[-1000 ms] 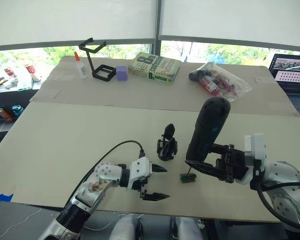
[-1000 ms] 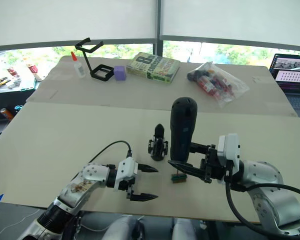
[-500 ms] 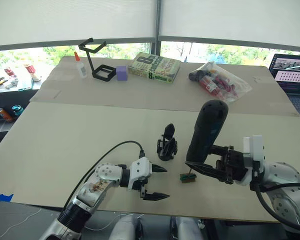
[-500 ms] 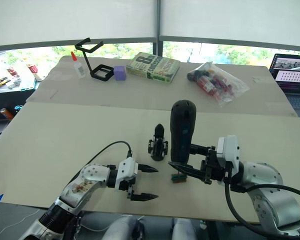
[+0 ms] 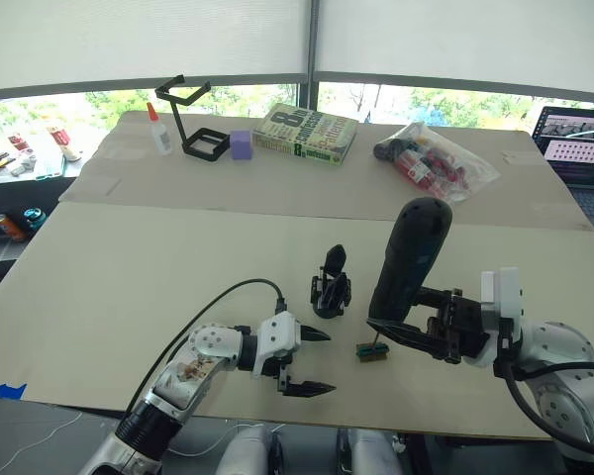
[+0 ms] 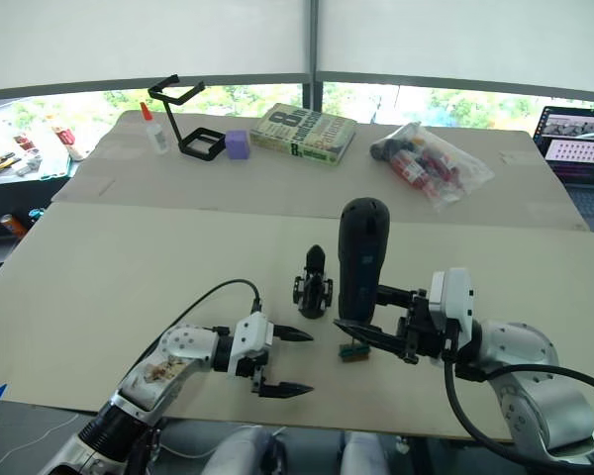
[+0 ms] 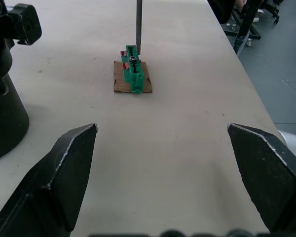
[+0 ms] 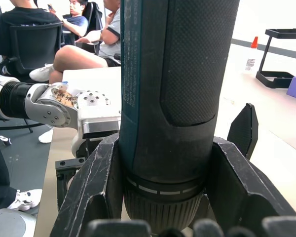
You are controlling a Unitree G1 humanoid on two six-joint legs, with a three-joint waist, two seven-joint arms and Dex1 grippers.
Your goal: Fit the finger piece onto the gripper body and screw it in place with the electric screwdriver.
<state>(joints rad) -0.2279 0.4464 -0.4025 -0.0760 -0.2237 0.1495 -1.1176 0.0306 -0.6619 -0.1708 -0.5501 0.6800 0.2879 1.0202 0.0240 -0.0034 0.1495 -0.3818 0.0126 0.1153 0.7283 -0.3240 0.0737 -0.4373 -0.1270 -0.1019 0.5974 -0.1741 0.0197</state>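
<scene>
A: Start at the right gripper (image 5: 408, 332). What does it hold?

B: Its 2 black fingers are clamped round the lower barrel of the electric screwdriver (image 5: 407, 255), which stands nearly upright, leaning slightly, rounded end up. The thin metal bit (image 7: 138, 25) points down onto the small green block (image 7: 132, 75) on its brown card, apparently touching its top.

A: And the left gripper (image 5: 307, 360)?

B: Spread wide and empty, low over the table (image 5: 158, 267) near the front edge, aimed toward the green block.

A: Where is the gripper body (image 5: 330, 285)?

B: Standing on the table just beyond the left gripper and just beside the screwdriver, its pointed finger sticking up. I cannot pick out a separate loose finger piece; whether that projecting finger is the piece already fitted, I cannot tell.

A: So the step in hand?

B: My judgement: picking a screw off the green block with the bit. To do it well, keep the screwdriver plumb over 1 slot, press lightly and lift straight up so the block is not dragged. The left gripper could steady the card if it slides.

A: Further out?

B: A black wire stand (image 5: 190, 117), a glue bottle (image 5: 159, 130), a book (image 5: 305, 134) and a laptop (image 5: 576, 136) lie well apart, at the far side.
</scene>
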